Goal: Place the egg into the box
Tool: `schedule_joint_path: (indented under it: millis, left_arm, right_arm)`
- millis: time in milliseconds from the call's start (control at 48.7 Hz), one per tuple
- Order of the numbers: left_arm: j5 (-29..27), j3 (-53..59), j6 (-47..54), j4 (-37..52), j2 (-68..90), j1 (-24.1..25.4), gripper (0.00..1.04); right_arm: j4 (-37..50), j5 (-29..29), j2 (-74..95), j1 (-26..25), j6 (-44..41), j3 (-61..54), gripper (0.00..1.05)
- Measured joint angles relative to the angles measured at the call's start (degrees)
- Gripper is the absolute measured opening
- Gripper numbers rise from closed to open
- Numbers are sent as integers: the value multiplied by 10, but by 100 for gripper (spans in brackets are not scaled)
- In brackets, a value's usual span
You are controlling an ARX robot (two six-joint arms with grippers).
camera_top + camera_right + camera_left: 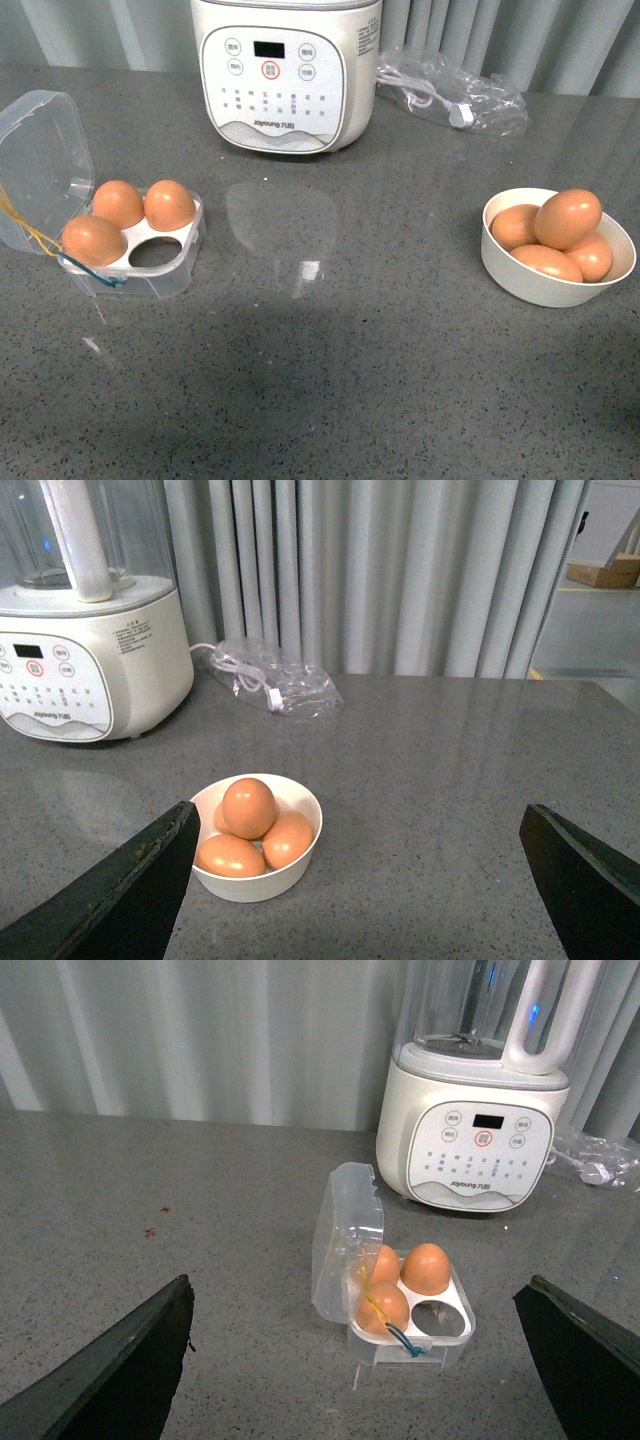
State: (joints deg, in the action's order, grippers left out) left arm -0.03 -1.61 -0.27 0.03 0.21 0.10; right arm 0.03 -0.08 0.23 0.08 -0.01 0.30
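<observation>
- The box (150,270) sits on the left part of the grey counter (330,380). Its clear lid (40,160) is swung open and stands up on the box's outer left side.
- Three eggs (118,203) fill three of its four holes. The near-right slot (155,252) is open.
- Yellow and blue loops (30,235) trail across the box's near-left corner.
- A white bowl (557,290) stands on the right part of the counter, well apart from the box.
- Four eggs (545,262) are piled in the bowl, and the top egg (567,218) rests on the others.
- A white blender (285,75) stands at the back middle, with a clear bag (450,85) holding a white cable (460,115) to its right.
- The left gripper (358,1282) hangs above the counter. Its dark fingers (120,1360) are spread wide apart, and the box is seen between them.
- The right gripper (359,808) hangs above the counter too. Its jaws are wide apart and the bowl is in view between them.
</observation>
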Motion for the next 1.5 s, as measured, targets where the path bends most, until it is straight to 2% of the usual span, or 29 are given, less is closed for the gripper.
schedule_joint_path:
  millis: [82, 144, 185, 226, 514, 760, 966, 1438, 1500]
  left_arm:
    - [0, 0, 0, 0, 0, 0, 98]
    - [0, 0, 0, 0, 0, 0, 98]
    - [-1, 0, 0, 0, 0, 0, 98]
    - [0, 0, 0, 0, 0, 0, 98]
    - [0, 0, 0, 0, 0, 0, 98]
    - [0, 0, 0, 0, 0, 0, 98]
    - [0, 0, 0, 0, 0, 0, 98]
    - [0, 0, 0, 0, 0, 0, 98]
    - [0, 0, 0, 0, 0, 0, 98]
  right_arm:
    - [0, 0, 0, 0, 0, 0, 97]
    - [-48, 75, 30, 26, -31, 21, 97]
    - [-75, 171, 99, 55, -67, 52, 97]
    - [-72, 195, 172, 66, -87, 84, 97]
    - [-70, 61, 564, 46, -106, 312, 97]
    - [-101, -10, 781, 48, -97, 446, 97]
    - [-90, -15, 876, 62, -85, 499, 97]
    - [-40, -4, 964, 94, -42, 509, 97]
    - [-40, 1, 970, 95, -39, 511, 94]
